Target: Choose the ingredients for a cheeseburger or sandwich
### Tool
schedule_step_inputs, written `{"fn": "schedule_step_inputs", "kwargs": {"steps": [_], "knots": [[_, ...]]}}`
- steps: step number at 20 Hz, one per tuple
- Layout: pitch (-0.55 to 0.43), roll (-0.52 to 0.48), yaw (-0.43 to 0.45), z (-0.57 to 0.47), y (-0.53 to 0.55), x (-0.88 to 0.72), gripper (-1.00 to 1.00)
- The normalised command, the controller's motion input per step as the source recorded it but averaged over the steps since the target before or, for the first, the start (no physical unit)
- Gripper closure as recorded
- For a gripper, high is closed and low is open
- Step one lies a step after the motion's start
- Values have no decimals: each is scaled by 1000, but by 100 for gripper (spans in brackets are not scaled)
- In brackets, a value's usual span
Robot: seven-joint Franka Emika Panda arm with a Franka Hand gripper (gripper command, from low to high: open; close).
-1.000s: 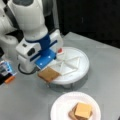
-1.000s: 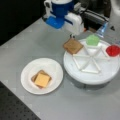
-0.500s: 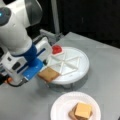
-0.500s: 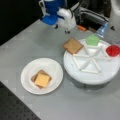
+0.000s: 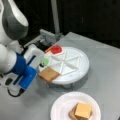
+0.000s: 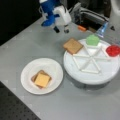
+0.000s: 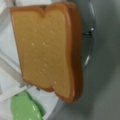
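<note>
Wrist view is filling up with the toast (image 7: 47, 47), lying on the tray (image 7: 7, 77) edge off to the side of the fingers (image 6: 60, 29). Fingers are hovering empty, wide apart. Cheese (image 6: 42, 80) is sitting on toast on the plate (image 6: 53, 68).

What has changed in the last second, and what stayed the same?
The claw has moved lower beside the toast square on the divided tray, holding nothing. The toast, green leaf piece, red disc and the plate with its cheese square stayed put.
</note>
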Motion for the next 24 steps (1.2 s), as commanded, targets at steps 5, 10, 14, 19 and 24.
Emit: {"fn": "schedule_step_inputs", "kwargs": {"steps": [5,10,14,19,24], "knots": [[-69,469,25,-118,-114,133,-100],[-48,276,70,-141,-123,86,-100],[-52,228,62,-133,-111,38,-100],[-69,226,63,-124,-91,9,-100],[-107,258,50,-184,-65,-42,-100]]}}
